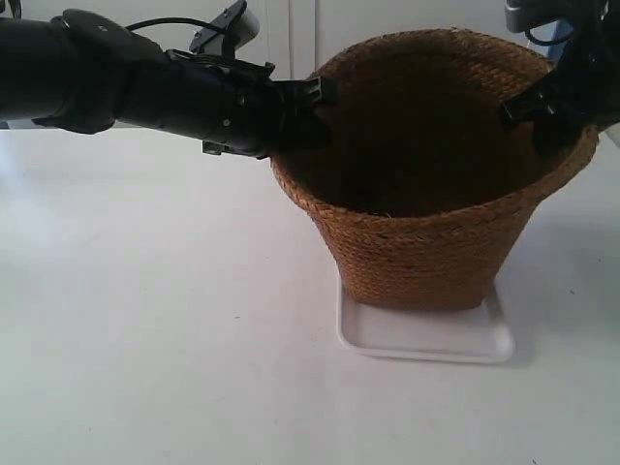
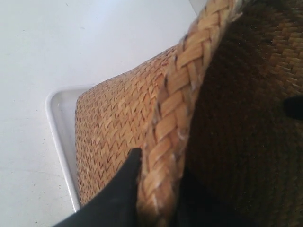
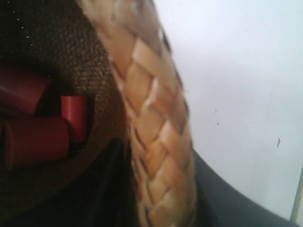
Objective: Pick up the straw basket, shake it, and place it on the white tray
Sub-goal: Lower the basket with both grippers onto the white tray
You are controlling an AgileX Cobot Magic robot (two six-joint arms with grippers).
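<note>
Left pincer (image 2: 158, 189) and right pincer (image 3: 163, 189) clamp the brown braided-straw basket (image 1: 426, 242) by its rim; it seems seated on the shallow white rectangular tray (image 1: 426, 341), so only release is left.

On my remote feed, a white tabletop (image 1: 145, 339) stretches across the scene, one tiny dark speck (image 1: 237, 316) on its surface. Behind it rises a white panelled wall (image 1: 407, 12) with vertical seams. My right wrist view shows three dark red cylinders (image 3: 33, 142) lying close together inside the straw basket (image 3: 151, 142), one looking shorter than the others, all too blurred to identify.
</note>
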